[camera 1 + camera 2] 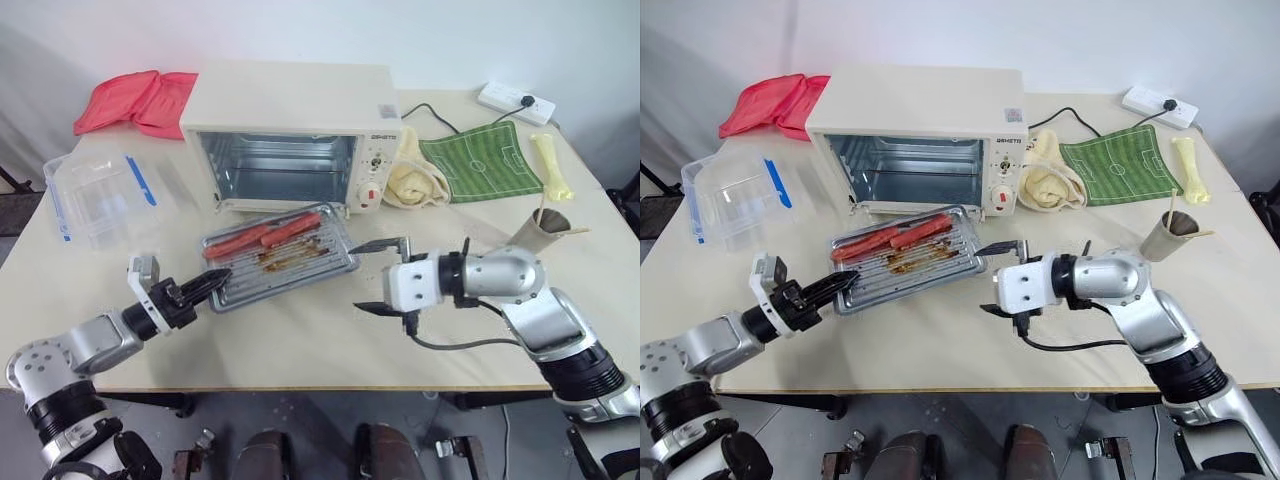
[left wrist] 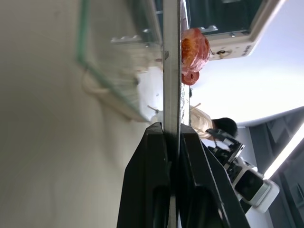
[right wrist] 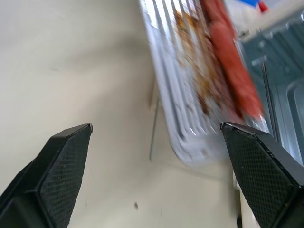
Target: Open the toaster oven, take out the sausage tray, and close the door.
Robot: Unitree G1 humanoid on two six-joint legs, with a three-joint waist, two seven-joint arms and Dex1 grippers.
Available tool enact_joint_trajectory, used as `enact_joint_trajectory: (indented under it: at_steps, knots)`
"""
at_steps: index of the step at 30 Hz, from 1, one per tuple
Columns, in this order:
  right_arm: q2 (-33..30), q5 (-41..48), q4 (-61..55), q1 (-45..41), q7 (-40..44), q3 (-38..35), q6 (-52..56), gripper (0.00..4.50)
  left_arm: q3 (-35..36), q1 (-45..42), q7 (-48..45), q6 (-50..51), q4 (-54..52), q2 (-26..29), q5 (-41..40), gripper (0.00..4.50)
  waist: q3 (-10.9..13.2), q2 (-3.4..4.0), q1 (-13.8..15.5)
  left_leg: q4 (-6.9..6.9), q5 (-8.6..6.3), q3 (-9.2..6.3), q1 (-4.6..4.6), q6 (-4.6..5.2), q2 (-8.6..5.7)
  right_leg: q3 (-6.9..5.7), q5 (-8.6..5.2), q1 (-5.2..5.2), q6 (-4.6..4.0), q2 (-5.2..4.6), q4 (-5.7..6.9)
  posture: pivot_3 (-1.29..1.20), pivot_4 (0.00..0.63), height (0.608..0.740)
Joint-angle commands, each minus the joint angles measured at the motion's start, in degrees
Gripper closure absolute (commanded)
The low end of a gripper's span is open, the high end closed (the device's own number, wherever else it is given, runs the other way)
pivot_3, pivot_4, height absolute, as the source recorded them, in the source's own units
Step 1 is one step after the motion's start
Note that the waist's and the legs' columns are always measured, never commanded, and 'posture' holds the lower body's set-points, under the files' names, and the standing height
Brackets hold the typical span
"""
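Observation:
The cream-white toaster oven (image 1: 290, 105) stands at the back of the table with its inside bare. Its glass door (image 2: 118, 57) is folded down in front, mostly under the sausage tray (image 1: 280, 255). The silver tray holds two red-brown sausages (image 1: 265, 235) and grease stains, and sits askew just in front of the oven. My left gripper (image 1: 222, 277) is shut on the tray's near left rim, seen edge-on in the left wrist view (image 2: 171, 71). My right gripper (image 1: 385, 277) stands wide open just right of the tray, apart from it, with nothing between its fingers (image 3: 66, 166).
A clear plastic box (image 1: 95, 195) with blue clips stands left of the oven, a red cloth (image 1: 135, 100) behind it. Right of the oven lie a yellow cloth (image 1: 415, 180) and a green pitch-patterned mat (image 1: 485, 165). A paper cup (image 1: 545, 228) stands near my right arm, a power strip (image 1: 515, 100) at the back.

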Motion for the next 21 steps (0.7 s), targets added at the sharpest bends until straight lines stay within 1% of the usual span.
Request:
enact_joint_trajectory:
  at_steps: [1,3,6,9,11,17,20,21]
  knots:
    - [-1.66,-0.58,4.57,-1.10,-0.92,-2.84,-1.09,0.01,2.48,4.46,4.35,-5.80,-2.74,3.01,-11.47,4.50,0.01,-0.01,0.05,-0.01,-0.01,0.00,0.08,0.00,0.01,-0.01,0.00,0.10,0.00,0.00,-0.04,0.00,0.150,0.740]
    - [-1.63,-1.25,7.04,-1.52,-1.38,-2.67,-1.78,0.01,1.19,7.18,6.98,-9.57,-3.55,4.35,-16.30,4.50,0.03,0.01,0.13,-0.12,-0.02,-0.01,0.39,0.00,0.07,-0.01,-0.01,0.42,-0.01,-0.04,-0.19,0.00,0.150,0.740]
    - [-0.97,-2.58,11.16,-2.32,-2.31,-2.24,-3.13,0.01,-0.08,10.87,10.46,-15.63,-4.76,6.20,-23.25,4.50,0.03,0.02,0.50,-0.08,-0.04,-0.09,0.45,0.02,0.19,0.01,-0.01,0.57,-0.01,-0.08,-0.28,0.00,0.150,0.740]
    - [-0.41,-4.08,15.66,-2.76,-3.10,-1.51,-5.84,0.60,-0.52,14.63,12.14,-20.21,-6.51,7.28,-27.13,4.50,0.03,0.02,0.47,-0.06,-0.06,-0.10,0.45,0.04,0.13,0.10,-0.01,0.61,-0.01,-0.11,-0.30,0.00,0.150,0.740]
    - [0.12,-4.27,17.49,-2.66,-3.07,-1.18,-6.82,1.20,-0.12,16.51,12.08,-22.14,-7.65,7.21,-27.48,4.50,0.04,0.03,0.50,-0.07,-0.06,-0.13,0.44,0.04,0.11,0.09,-0.01,0.61,-0.01,-0.10,-0.31,0.00,0.150,0.740]
    - [3.67,-4.46,22.78,-3.89,-4.30,-0.59,-8.47,3.19,2.78,21.26,10.92,-25.16,-10.36,6.06,-27.48,4.50,0.06,0.07,0.12,-0.08,-0.06,-0.11,0.44,0.04,-0.02,0.07,-0.01,0.62,-0.01,-0.03,-0.34,0.00,0.150,0.740]
    - [5.99,-5.06,26.10,-4.99,-4.94,0.52,-9.90,4.23,5.59,23.52,10.57,-26.98,-11.54,4.89,-27.48,4.50,0.07,0.09,0.04,-0.09,-0.06,-0.10,0.44,0.03,-0.01,0.08,-0.01,0.62,-0.01,0.01,-0.36,0.00,0.150,0.740]
    - [6.42,-5.26,26.80,-5.23,-4.99,0.71,-10.27,4.49,6.26,23.81,10.46,-27.44,-11.83,4.55,-27.48,4.50,0.07,0.09,0.02,-0.09,-0.06,-0.09,0.44,0.03,-0.01,0.08,-0.01,0.62,-0.01,0.01,-0.37,0.00,0.150,0.740]
